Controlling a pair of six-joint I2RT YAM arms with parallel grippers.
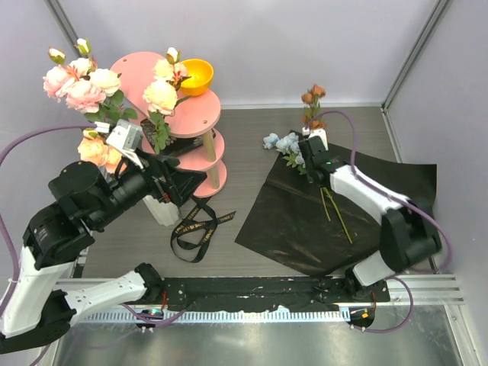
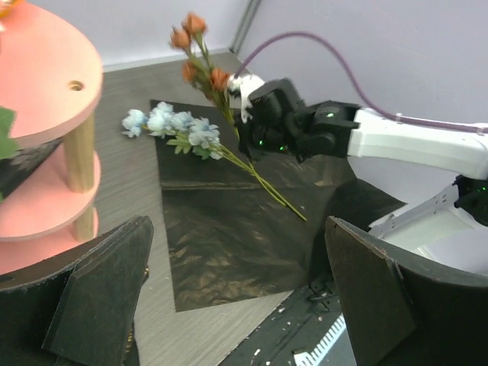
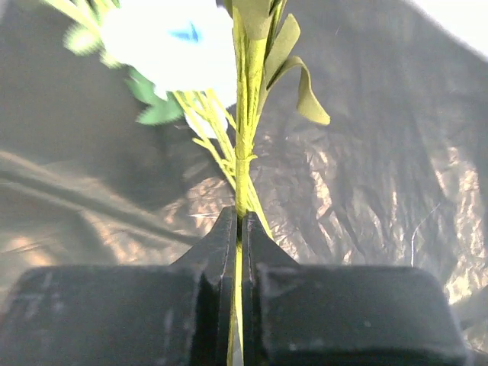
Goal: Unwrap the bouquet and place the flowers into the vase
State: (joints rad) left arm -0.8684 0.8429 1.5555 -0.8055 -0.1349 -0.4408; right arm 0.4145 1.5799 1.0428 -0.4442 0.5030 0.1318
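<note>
1. Right hand point(image 3: 238, 229) clamped on a brown-bloomed flower stem point(image 3: 242, 152) above the far edge of the wrapping sheet point(image 1: 305, 229)
2. Left hand point(image 2: 238, 229) gapes empty beside the vase point(image 1: 162, 210)
3. Gold lettering on the ribbon point(image 1: 204, 223) unreadable

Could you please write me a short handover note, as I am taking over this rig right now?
Left gripper: open, empty, by the vase.
Right gripper: shut on the brown sprig at its stem, over the wrapping sheet.
Done: bouquet unwrapped, ribbon off on the table; cream, pink and peach flowers stand in the vase.
Left: brown sprig, then the pale blue flowers lying on the sheet, into the vase.
</note>
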